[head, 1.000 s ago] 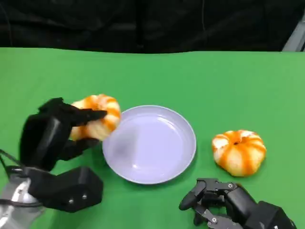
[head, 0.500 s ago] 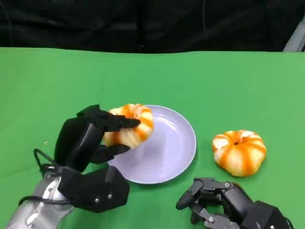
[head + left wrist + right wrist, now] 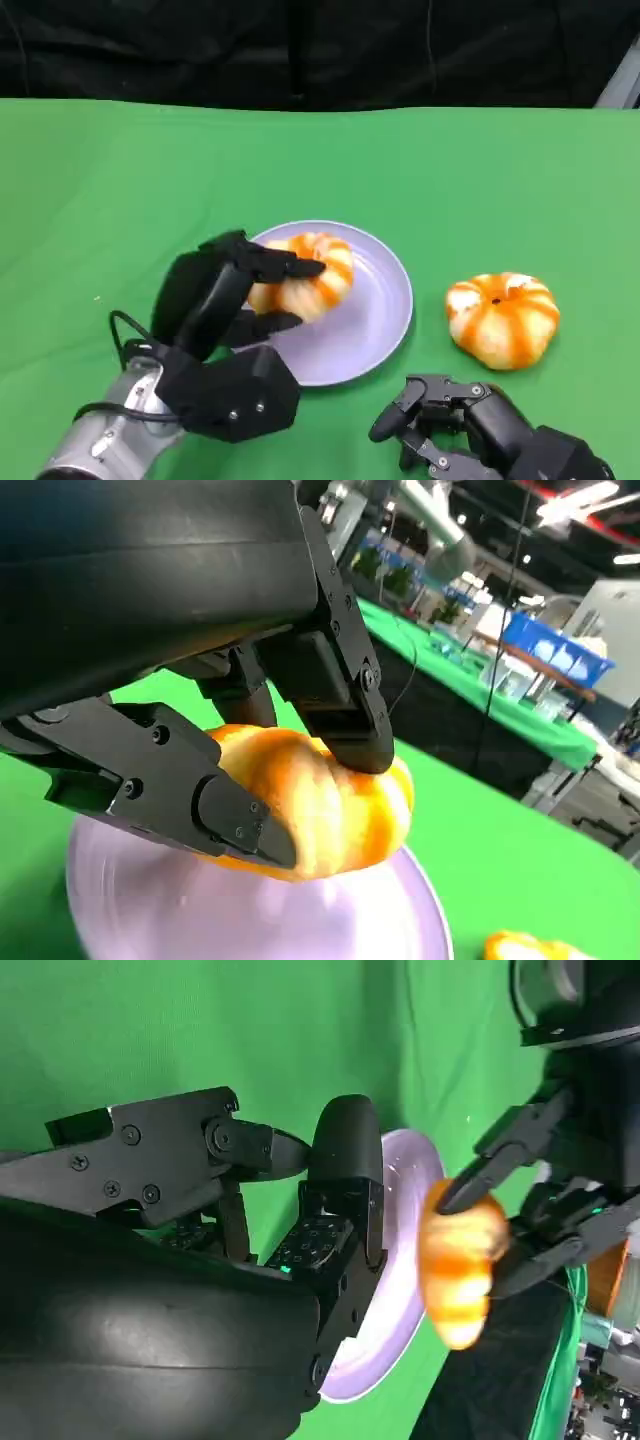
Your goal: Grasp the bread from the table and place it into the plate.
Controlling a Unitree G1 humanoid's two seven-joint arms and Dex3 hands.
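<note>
**A:** What did the head view show?

**B:** The left hand [image 3: 235, 290] gripped the bread [image 3: 312, 272], fingers closed around it, over the left part of the plate [image 3: 385, 300] on the green table [image 3: 480, 180]. Whether the bread touched the plate could not be told. A second bread [image 3: 502, 318] lay on the table to the right, apart from the plate. The right hand [image 3: 445, 430] sat low near the front edge, fingers curled in with nothing in them.

**A:** And the left wrist view?

**B:** Black fingers [image 3: 230, 810] clamped the bread [image 3: 330, 810] from both sides, just above the plate [image 3: 200, 910]. The second bread [image 3: 525, 947] showed at the frame's edge.

**A:** The right wrist view?

**B:** The right hand's fingers [image 3: 345, 1200] were bent inward, holding nothing. Beyond them the left hand [image 3: 540, 1190] held the bread [image 3: 462, 1260] over the plate [image 3: 400, 1300].
</note>
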